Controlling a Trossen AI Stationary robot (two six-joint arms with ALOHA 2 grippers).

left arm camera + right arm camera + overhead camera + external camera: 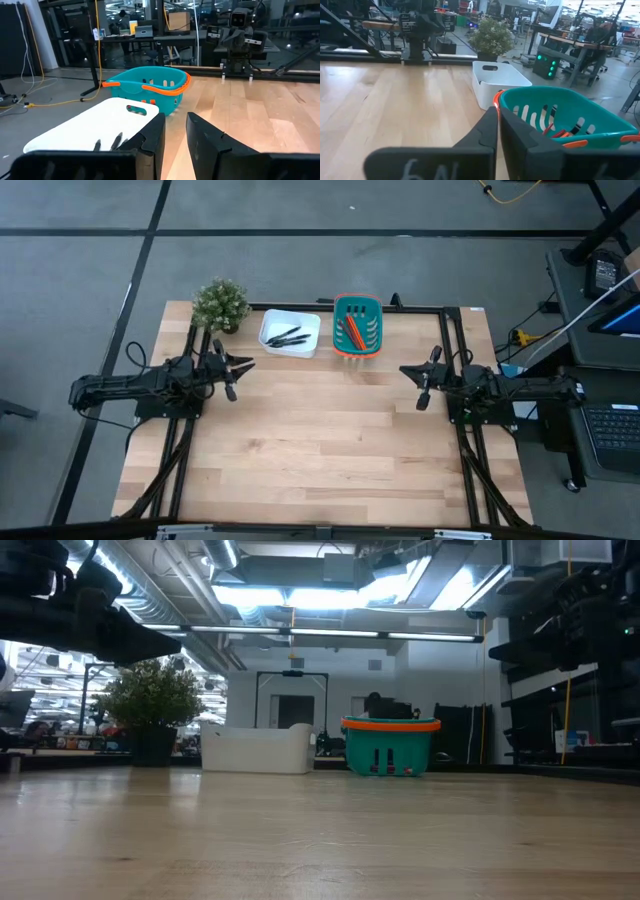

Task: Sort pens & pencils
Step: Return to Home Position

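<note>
Two arms are sitting at opposite sides of the wooden table (320, 450): left arm (130, 390) at the left edge, right arm (520, 392) at the right edge. Both are pointing inward across the boards and are well apart from each other.

Along the far edge, three items are standing in a row:
- potted plant (220, 303) at the left corner
- white bin (270, 320) just beside it
- teal basket (357, 299) with an orange rim, next to the bin but not touching it

Left gripper (246, 365) is hovering near the plant and bin, touching neither. In the left wrist view its fingers (152, 135) are showing a narrow gap and gripping nothing.

Right gripper (407, 369) is hanging over bare table, off to the basket's right and nearer the front edge. In the right wrist view its fingers (485, 127) are pressing together with only a hairline between them, and nothing is between them.

Pens (285, 337) are lying flat inside the white bin, black and crossing each other. I can't get an exact count.

Pencils (353, 332) are lying in the teal basket, orange-red and bunched toward its left half. Their ends are showing over the basket's near rim in the right wrist view.
</note>
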